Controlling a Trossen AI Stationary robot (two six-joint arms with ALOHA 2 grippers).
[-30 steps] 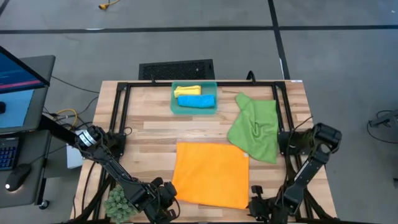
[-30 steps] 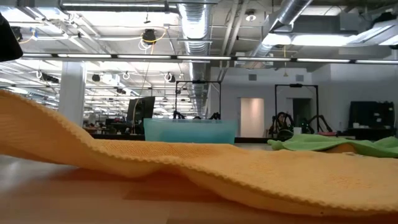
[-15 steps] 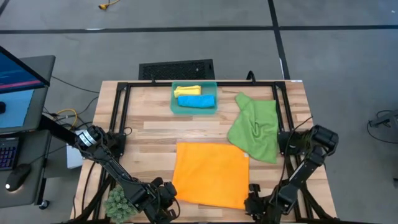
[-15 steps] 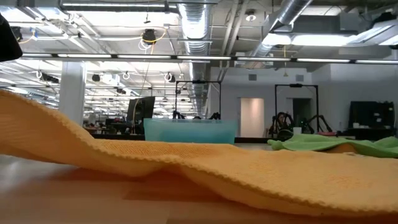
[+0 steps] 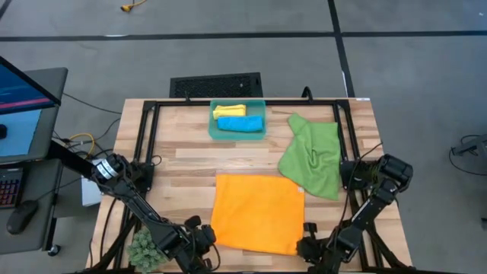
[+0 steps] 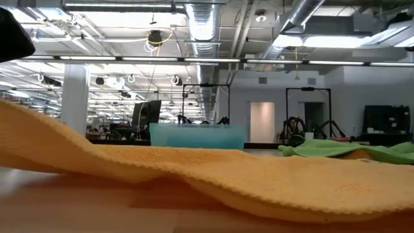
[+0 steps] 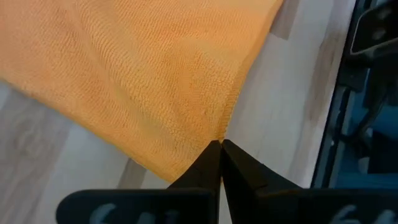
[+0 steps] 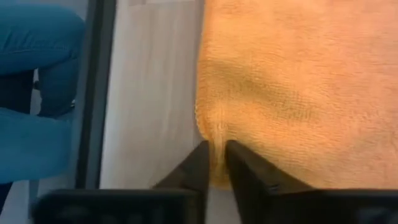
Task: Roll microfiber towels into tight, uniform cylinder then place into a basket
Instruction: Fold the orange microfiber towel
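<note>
The orange towel [image 5: 257, 212] lies flat at about 6 o'clock on the surface [image 5: 183, 160], and both tools are at its near corners. The left tool [image 7: 220, 163] is clenched on the corner at 7 o'clock; the right tool [image 8: 215, 163] is closing on the corner at 5 o'clock. The step in hand looks like starting the roll. The next move calls for lifting both corners evenly and turning the edge over toward 12 o'clock, tightly. The green towel [image 5: 313, 157] waits at 3 o'clock (crumpled). The basket [image 5: 237, 135], at 12 o'clock, already holds the yellow towel [image 5: 229, 111] and blue towel [image 5: 241, 123], rolled.
</note>
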